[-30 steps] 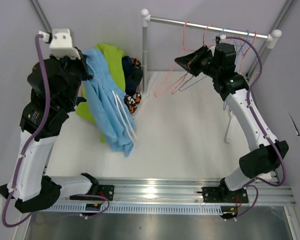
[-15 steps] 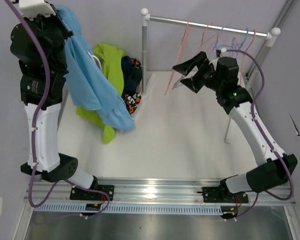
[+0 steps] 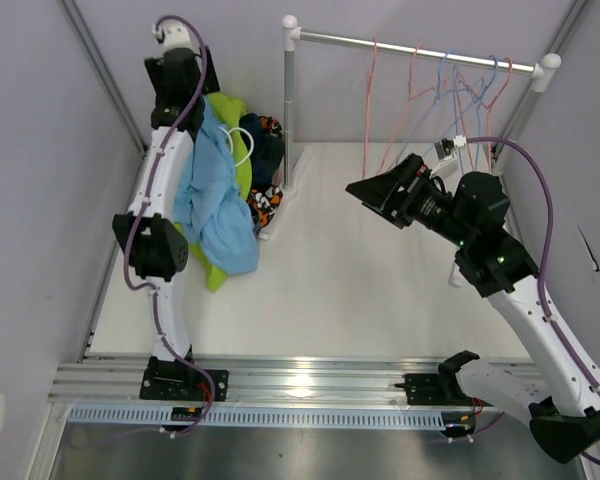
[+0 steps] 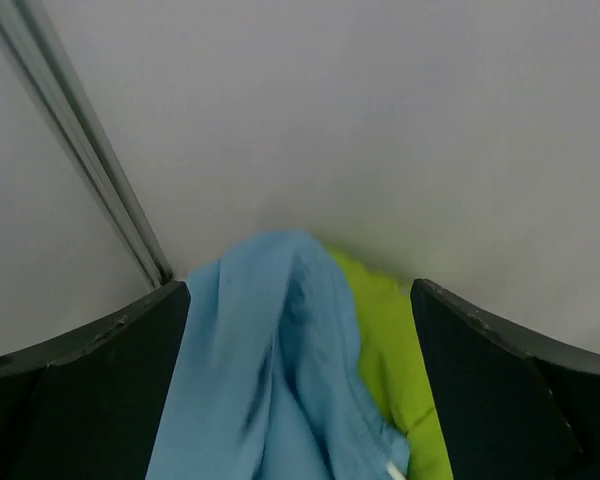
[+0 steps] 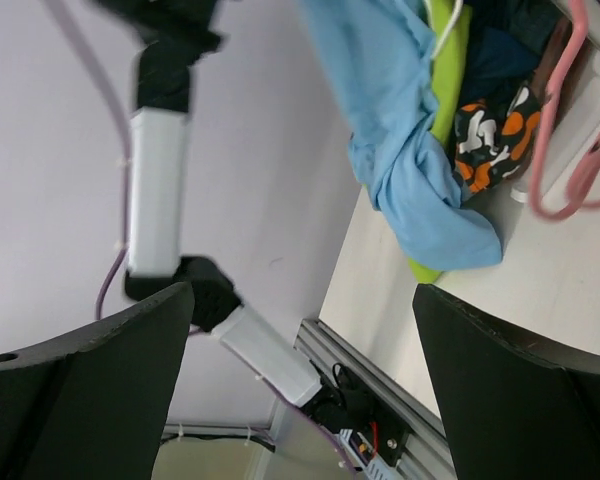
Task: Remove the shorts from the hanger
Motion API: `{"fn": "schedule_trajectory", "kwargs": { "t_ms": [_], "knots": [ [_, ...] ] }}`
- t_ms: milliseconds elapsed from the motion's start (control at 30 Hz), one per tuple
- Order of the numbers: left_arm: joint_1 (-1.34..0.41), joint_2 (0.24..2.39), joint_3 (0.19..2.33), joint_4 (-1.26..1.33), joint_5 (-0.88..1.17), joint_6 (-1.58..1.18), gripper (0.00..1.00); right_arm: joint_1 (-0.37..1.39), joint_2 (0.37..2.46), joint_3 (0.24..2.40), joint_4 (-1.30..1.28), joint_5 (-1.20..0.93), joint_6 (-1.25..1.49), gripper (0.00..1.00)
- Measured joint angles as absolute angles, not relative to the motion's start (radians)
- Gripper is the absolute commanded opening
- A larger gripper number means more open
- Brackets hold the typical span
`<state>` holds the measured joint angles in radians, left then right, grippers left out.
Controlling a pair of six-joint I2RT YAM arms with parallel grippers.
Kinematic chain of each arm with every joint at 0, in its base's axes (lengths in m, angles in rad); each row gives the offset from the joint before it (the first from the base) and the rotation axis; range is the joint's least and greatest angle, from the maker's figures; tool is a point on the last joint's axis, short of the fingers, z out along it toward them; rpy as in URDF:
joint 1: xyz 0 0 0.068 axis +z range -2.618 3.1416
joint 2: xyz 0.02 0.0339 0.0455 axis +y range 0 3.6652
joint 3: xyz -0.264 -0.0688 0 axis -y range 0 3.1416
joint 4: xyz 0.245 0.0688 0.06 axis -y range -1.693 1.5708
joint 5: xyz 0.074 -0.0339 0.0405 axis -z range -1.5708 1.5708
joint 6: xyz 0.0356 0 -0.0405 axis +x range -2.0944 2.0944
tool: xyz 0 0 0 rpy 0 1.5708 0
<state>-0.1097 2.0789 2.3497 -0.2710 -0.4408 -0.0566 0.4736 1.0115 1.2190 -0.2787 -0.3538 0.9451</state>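
The white surface (image 3: pixel 360 290) carries a heap of shorts in its far left corner. Lime green shorts (image 3: pixel 213 275) lie lowest, with light blue shorts (image 3: pixel 220 215) draped over them. Dark navy shorts (image 3: pixel 268 150) and orange-black-white patterned shorts (image 3: pixel 265 207) lie alongside. A white rack post (image 3: pixel 290 110) stands just right of the heap, by the far edge.

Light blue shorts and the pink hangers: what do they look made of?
Light blue shorts: soft matte cloth, draping in limp folds. Pink hangers: smooth, slightly glossy, thin rounded rod, probably plastic or coated wire; can't tell which.
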Motion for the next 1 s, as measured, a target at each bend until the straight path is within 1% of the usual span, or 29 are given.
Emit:
{"fn": "schedule_trajectory", "kwargs": {
  "t_ms": [100, 167, 200, 267, 400, 533, 600, 633, 733, 867, 1000],
  "knots": [
    [-0.1, 2.197, 2.353, -0.413, -0.408, -0.117, 0.99, 0.49, 0.989, 1.219, -0.278, -0.352, 0.927, 0.99],
    [-0.099, 2.226, 2.345, -0.516, -0.379, -0.154, 0.99, 0.5, 0.978, 1.219, -0.276, -0.348, 0.916, 0.99],
    [-0.1, 2.222, 2.319, -0.545, -0.36, -0.166, 0.99, 0.506, 0.974, 1.219, -0.273, -0.348, 0.911, 0.99],
    [-0.106, 2.147, 2.217, -0.559, -0.329, -0.183, 0.99, 0.517, 0.97, 1.219, -0.264, -0.344, 0.9, 0.99],
    [-0.146, 1.882, 2.001, -0.582, -0.298, -0.187, 0.99, 0.54, 0.968, 1.227, -0.263, -0.325, 0.87, 1.0],
    [-0.245, 1.491, 1.77, -0.539, -0.29, -0.185, 0.99, 0.557, 0.936, 1.233, -0.278, -0.278, 0.814, 0.99],
    [-0.299, 1.311, 1.666, -0.533, -0.28, -0.186, 0.99, 0.562, 0.896, 1.233, -0.3, -0.228, 0.772, 0.98],
    [-0.316, 1.202, 1.581, -0.496, -0.268, -0.193, 0.99, 0.564, 0.87, 1.233, -0.317, -0.196, 0.749, 0.99],
    [-0.318, 0.917, 1.345, -0.487, -0.233, -0.213, 0.99, 0.566, 0.812, 1.239, -0.385, -0.119, 0.672, 0.99],
    [-0.318, 0.673, 1.119, -0.533, -0.186, -0.219, 0.99, 0.567, 0.764, 1.24, -0.449, -0.091, 0.596, 0.99],
    [-0.318, 0.539, 0.992, -0.587, -0.179, -0.212, 0.99, 0.568, 0.741, 1.238, -0.479, -0.09, 0.553, 0.99]
  ]
}}
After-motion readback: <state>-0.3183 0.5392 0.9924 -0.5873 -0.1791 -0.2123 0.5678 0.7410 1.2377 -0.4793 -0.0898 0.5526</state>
